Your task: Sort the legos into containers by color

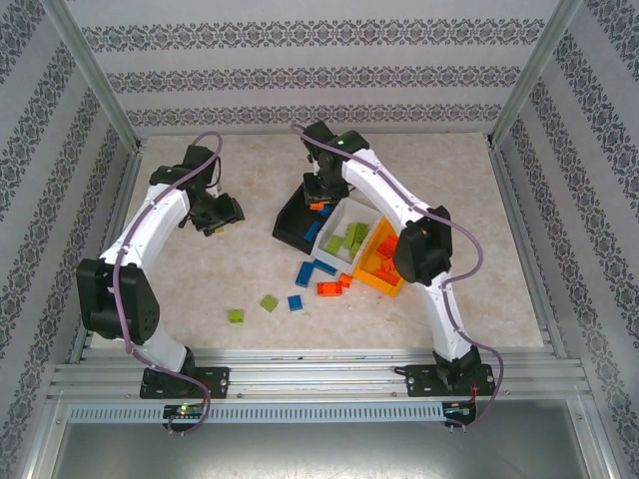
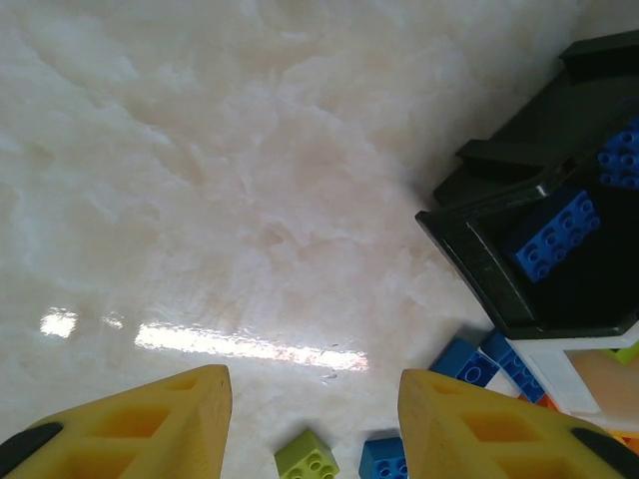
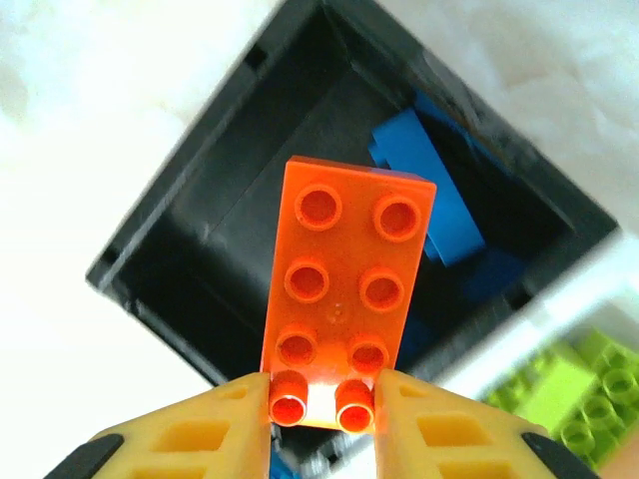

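My right gripper (image 3: 319,399) pinches an orange-red studded plastic brick (image 3: 344,269) above the black plastic bin (image 3: 190,249), with blue bricks (image 3: 429,190) inside at two o'clock. Lime green bricks (image 3: 584,399) lie in the white bin (image 3: 539,319) at four o'clock. My left gripper (image 2: 315,399) hangs half open over the table (image 2: 250,180).

I work over a pale beige, marble-patterned worktop (image 1: 250,170), glossy enough that a bright streak of light (image 2: 250,346) lies across it in my left wrist view. Three walls hem it in, the back wall (image 1: 319,70), the left wall (image 1: 40,160) and the right wall (image 1: 599,170), all papered white with grey bands of ornamental pattern; a bare aluminium left post (image 1: 92,72) and right post (image 1: 536,70) rise from the rear corners. Along the near edge lie silver slotted rails (image 1: 319,377), then a white perforated strip (image 1: 319,411), and nearest of all a dull grey metal sheet (image 1: 319,449).
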Available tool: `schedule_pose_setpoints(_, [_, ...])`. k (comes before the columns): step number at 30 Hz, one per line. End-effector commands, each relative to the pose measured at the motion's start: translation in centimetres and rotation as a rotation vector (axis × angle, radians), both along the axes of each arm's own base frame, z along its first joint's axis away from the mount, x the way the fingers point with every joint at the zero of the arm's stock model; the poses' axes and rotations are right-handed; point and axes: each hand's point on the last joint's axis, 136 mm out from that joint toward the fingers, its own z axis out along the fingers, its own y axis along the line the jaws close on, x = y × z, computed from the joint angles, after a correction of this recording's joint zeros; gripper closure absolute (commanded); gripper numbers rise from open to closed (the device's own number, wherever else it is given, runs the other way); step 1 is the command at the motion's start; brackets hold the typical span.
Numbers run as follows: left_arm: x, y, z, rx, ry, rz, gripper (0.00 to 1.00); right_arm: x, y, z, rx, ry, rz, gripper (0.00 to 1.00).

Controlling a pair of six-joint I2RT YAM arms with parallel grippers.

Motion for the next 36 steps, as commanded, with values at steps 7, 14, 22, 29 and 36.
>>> schedule_pose_setpoints(7, [0.6,-2.3,-2.1,-0.021,0.005,-0.045,0.52,-9.3,-12.0,3.1,-0.09,0.018,-0.181,0.69])
schedule_pose_setpoints(14, [1.0,-3.8,-2.9,-0.022,0.021,-0.082,0.52,-12.0,-15.2,-2.4,-0.057,0.08,-0.25,0.66])
schedule_pose_setpoints(22, [-0.1,-4.1,-3.3,0.002,0.047,-0.117,0.5,-10.4,-12.0,0.3,-0.055,-0.081,-0.037,0.36])
schedule_pose_setpoints(29, [-1.0,-3.5,-2.9,-0.007,0.028,-0.085,0.49,-19.1,-3.3,-3.7,0.016,0.013,0.722,0.26])
schedule_pose_setpoints(36, [-2.6,-2.7,-3.6,-0.049,0.029,-0.031,0.49,-19.9,-1.8,-7.6,0.028,-0.151,1.038,0.25])
